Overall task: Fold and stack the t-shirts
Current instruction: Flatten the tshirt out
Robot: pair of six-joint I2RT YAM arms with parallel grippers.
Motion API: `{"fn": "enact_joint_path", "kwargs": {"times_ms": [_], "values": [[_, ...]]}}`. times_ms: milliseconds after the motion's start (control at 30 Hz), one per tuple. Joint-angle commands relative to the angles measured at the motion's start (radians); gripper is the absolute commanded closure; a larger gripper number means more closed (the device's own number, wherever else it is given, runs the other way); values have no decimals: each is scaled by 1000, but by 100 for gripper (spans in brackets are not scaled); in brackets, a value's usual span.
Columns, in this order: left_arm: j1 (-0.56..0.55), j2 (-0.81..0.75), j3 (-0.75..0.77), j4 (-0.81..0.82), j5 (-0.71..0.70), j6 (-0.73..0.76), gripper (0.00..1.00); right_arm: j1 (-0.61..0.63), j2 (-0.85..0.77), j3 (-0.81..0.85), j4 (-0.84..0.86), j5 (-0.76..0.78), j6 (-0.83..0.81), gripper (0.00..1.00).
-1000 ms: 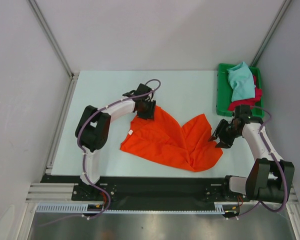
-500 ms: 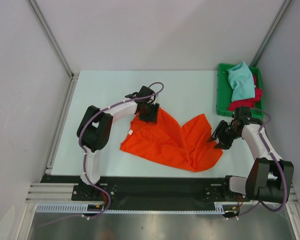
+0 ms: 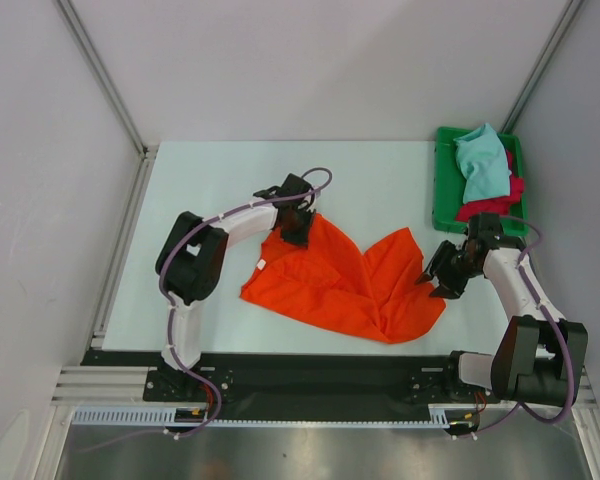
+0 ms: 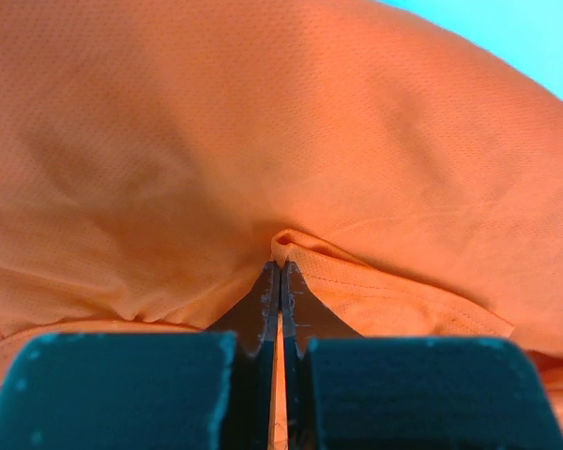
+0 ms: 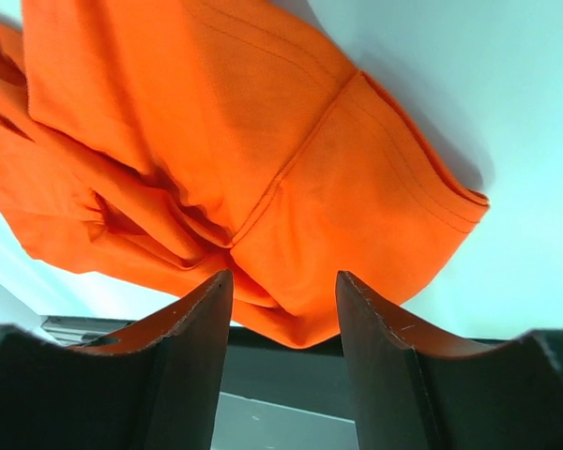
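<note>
**Orange shirt being taken up at two places for flattening**

The orange t-shirt [image 3: 335, 285] is lying crumpled on the table [image 3: 380, 175], toward its near side, twisted into two lobes that are meeting in a bunched fold. The left gripper [image 4: 280, 281] is pinching a small ridge of hem on the shirt's left part, in from its far edge, its jaws pressed together on the cloth. The right gripper [image 5: 283, 281] is hovering at the shirt's right edge with its fingers standing apart; cloth is showing between them, but nothing is clamped. The teal t-shirt [image 3: 482, 165] and the red t-shirt [image 3: 492, 207] are sitting heaped in the green tray [image 3: 441, 190] at the far right. By the look of it, the spreading step is under way and no folding has begun. The next move seems to call for the right fingers closing on that edge, then both arms drawing apart to pull out the twist.
</note>
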Motion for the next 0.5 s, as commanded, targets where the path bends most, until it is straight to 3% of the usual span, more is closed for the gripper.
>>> {"fn": "enact_joint_path", "kwargs": {"times_ms": [0,133,333,367,400,467], "values": [[0,-76,25,-28,-50,18,100,-5,9,21,-21,56,5,46],[40,-204,-30,-73,-100,32,100,-5,49,33,-29,137,27,46],[163,-468,-238,-82,-33,46,100,-5,85,56,-11,200,56,44],[166,-527,-264,-81,-4,51,99,-5,93,58,6,205,95,47],[167,-572,-315,-63,51,25,100,-5,92,55,6,207,214,59],[167,-613,-372,-29,145,-29,100,-4,82,35,23,187,278,64]]}}
